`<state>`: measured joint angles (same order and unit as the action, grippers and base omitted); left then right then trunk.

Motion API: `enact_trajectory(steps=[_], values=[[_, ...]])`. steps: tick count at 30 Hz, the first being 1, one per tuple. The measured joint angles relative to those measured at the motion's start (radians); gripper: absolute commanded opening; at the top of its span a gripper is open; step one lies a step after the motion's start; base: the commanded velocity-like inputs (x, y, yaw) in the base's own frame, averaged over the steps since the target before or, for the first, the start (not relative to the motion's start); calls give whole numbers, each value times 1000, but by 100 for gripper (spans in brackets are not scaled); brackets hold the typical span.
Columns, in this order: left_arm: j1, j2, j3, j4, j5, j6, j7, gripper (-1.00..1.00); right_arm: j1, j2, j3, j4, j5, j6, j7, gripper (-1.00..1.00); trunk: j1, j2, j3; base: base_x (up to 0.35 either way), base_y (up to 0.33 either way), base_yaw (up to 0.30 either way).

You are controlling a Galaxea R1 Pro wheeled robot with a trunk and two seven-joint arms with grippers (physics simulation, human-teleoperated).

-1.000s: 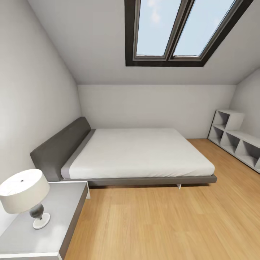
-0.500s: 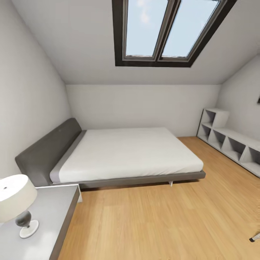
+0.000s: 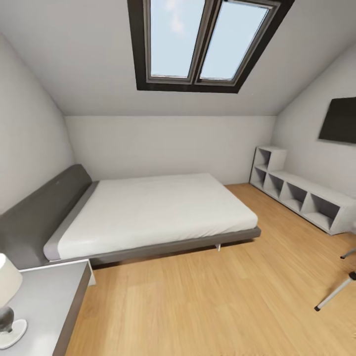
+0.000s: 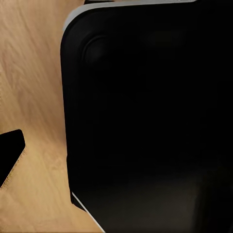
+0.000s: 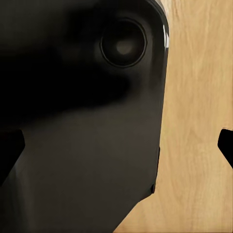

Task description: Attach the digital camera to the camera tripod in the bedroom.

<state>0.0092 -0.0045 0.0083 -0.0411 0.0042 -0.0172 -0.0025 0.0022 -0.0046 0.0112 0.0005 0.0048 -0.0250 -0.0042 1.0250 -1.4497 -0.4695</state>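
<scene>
Head view is bright and evenly lit, daylight coming through the skylight [image 3: 198, 42] with blue sky showing. Shadows are soft, just a thin dark strip under the bed [image 3: 148, 217]. Straight lines bend toward the edges, wide-angle style. Both wrist views are dim, mostly a near-black body [image 4: 145, 121] with a faint sheen, wood floor [image 5: 204, 121] slightly soft.

One bed [image 3: 148, 212], one skylight [image 3: 198, 44], one lamp [image 3: 7, 301], one shelf unit [image 3: 301, 198], two tripod legs [image 3: 336, 291].
</scene>
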Motion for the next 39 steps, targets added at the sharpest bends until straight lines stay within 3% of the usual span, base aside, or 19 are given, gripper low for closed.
enact_trajectory(steps=[39], values=[[1,0,1,-3,1,0,1,100,0,-1,0,0,1,0,0,100,0,0,0,0,0,-241]])
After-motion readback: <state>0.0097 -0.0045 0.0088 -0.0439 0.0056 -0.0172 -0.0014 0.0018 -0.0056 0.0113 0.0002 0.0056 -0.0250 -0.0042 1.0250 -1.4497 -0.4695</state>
